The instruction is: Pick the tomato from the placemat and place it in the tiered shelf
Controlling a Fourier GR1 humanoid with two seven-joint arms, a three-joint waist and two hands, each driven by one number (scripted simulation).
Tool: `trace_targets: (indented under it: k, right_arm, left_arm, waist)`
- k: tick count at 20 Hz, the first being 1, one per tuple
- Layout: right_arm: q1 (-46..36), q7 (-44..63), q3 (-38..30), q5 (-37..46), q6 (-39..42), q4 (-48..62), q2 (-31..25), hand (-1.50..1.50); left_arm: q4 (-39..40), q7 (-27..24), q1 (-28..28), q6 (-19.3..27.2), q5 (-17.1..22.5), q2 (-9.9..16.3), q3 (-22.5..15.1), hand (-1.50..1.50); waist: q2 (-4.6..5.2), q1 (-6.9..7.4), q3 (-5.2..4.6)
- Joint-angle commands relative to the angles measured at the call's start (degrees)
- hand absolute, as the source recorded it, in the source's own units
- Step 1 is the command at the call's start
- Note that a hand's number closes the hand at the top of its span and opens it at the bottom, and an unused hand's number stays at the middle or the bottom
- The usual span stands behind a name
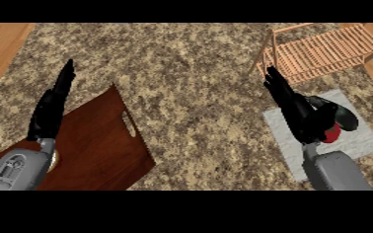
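Note:
A red tomato [332, 135] lies on the grey placemat [282, 131] at the right, mostly hidden under my right hand [300, 114]. That hand hovers over the mat with its fingers straight, pointing away from me, and its thumb spread out to the right just above the tomato. The hand is open, with nothing curled round the tomato. The wooden tiered shelf [320, 53] stands at the far right, just beyond the fingertips. My left hand [51, 109] rests open at the left, fingers straight.
A dark wooden cutting board [102, 143] with a handle slot lies under and beside my left hand. The speckled granite counter [182, 74] stretches between board and placemat. A strip of wood shows at the far left edge.

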Motion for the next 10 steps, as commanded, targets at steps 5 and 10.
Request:
trace_targets:
  k: [5, 10]
  right_arm:
    - [-6.74, -3.32, -14.13, -13.44, 27.71, 9.69, -18.73, -1.50]
    - [-2.87, -6.28, -14.61, 2.44, 12.87, 11.64, -24.56, 1.50]
  left_arm:
    - [-1.79, -0.33, -2.20, -4.02, 2.50, -5.11, -1.62, 0.00]
    - [-2.79, 0.10, -0.19, -4.20, 3.57, -7.84, -3.61, 0.00]
  waist:
    - [0.54, 0.22, -0.08]
    - [1.17, -1.32, -0.62]
